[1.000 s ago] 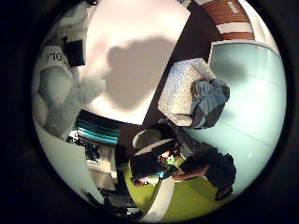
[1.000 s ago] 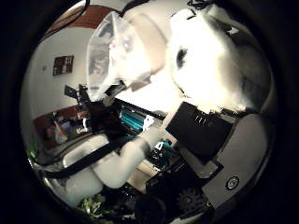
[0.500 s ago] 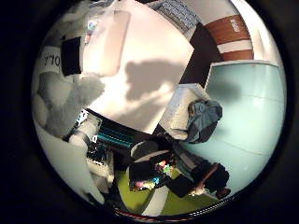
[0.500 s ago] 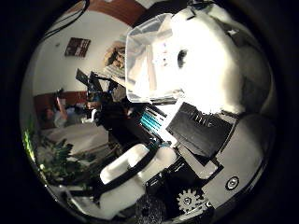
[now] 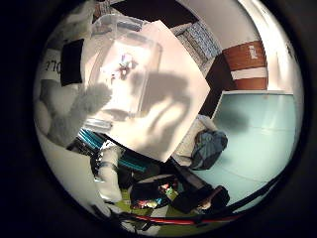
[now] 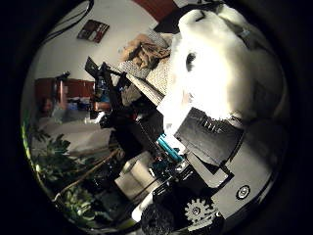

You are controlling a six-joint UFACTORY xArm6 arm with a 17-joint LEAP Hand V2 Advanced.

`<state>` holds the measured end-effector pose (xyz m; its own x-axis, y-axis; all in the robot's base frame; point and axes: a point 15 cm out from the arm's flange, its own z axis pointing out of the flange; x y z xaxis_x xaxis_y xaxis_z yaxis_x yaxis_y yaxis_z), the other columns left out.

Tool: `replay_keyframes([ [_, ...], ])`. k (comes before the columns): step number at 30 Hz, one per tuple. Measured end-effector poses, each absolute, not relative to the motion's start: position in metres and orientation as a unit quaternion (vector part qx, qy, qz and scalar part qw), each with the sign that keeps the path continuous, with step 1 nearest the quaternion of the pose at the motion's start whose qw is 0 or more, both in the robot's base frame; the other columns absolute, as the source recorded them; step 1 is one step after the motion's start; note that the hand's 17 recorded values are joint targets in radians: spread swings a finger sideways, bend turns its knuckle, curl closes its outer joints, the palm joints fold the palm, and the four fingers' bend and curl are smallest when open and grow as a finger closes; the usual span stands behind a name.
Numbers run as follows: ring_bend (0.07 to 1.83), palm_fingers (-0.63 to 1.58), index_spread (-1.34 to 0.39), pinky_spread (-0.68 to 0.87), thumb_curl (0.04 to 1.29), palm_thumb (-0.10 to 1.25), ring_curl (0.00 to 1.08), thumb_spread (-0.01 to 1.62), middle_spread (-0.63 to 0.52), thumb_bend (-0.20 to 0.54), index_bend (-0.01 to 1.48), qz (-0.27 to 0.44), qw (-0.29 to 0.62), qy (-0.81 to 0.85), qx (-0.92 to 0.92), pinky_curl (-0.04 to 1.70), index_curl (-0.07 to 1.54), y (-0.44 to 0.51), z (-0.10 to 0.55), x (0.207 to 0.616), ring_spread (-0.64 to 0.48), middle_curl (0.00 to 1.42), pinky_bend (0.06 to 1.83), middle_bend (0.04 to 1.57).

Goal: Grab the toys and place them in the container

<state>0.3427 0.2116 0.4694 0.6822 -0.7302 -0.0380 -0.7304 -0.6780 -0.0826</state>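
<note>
A white plush toy [image 6: 220, 69] fills much of the right thumb side palm view, close to the palm. My right hand [image 6: 210, 137] has a black finger part curled against it. The toy's fuzzy edge [image 5: 69, 109] also shows in the right little finger side palm view. A clear plastic container [image 5: 129, 69] stands on a white table [image 5: 173, 124] below the hand, with small toys [image 5: 124, 67] inside it.
A chair with a dark cloth [image 5: 206, 149] stands beside the table on a pale teal floor [image 5: 263, 129]. Green plants [image 6: 59, 181] and a cluttered shelf [image 6: 147, 51] show in the right thumb side palm view.
The hand has moved with the plush toy. The clear container has left the thumb side view and now shows partly in the little finger side view.
</note>
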Motion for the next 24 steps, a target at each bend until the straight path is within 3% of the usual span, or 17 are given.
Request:
replay_keyframes([
  [5,1.27,1.08,-0.25,-0.29,0.88,0.99,0.86,0.55,-0.15,-0.032,1.02,-0.002,0.052,0.396,-0.917,1.13,0.90,0.230,0.465,0.358,-0.26,0.81,1.03,1.32],
  [9,1.24,1.10,-0.26,-0.32,0.76,0.89,0.81,0.90,-0.14,-0.030,0.90,-0.025,0.083,0.398,-0.913,1.05,0.87,0.240,0.470,0.375,-0.25,0.77,1.02,1.24],
  [13,1.15,0.97,-0.33,-0.48,0.60,0.78,0.69,1.07,-0.18,-0.031,0.61,-0.035,0.095,0.403,-0.910,0.87,0.79,0.241,0.457,0.389,-0.29,0.69,0.86,1.10],
  [16,1.08,0.69,-0.44,-0.54,0.52,0.76,0.63,1.09,-0.24,-0.027,0.43,-0.030,0.085,0.410,-0.908,0.80,0.71,0.232,0.447,0.391,-0.32,0.64,0.78,0.97],
  [18,1.01,0.54,-0.48,-0.47,0.49,0.75,0.60,1.09,-0.26,-0.025,0.42,-0.030,0.083,0.411,-0.907,0.79,0.68,0.229,0.446,0.392,-0.32,0.62,0.69,0.93],
  [20,0.91,0.33,-0.53,-0.23,0.46,0.75,0.54,1.09,-0.26,-0.023,0.43,-0.030,0.080,0.413,-0.907,0.77,0.64,0.225,0.446,0.393,-0.28,0.57,0.58,0.80],
  [24,0.73,0.15,-0.54,0.18,0.43,0.73,0.44,1.09,-0.17,-0.025,0.37,-0.025,0.066,0.417,-0.906,0.74,0.54,0.216,0.441,0.391,-0.11,0.45,0.60,0.54],
])
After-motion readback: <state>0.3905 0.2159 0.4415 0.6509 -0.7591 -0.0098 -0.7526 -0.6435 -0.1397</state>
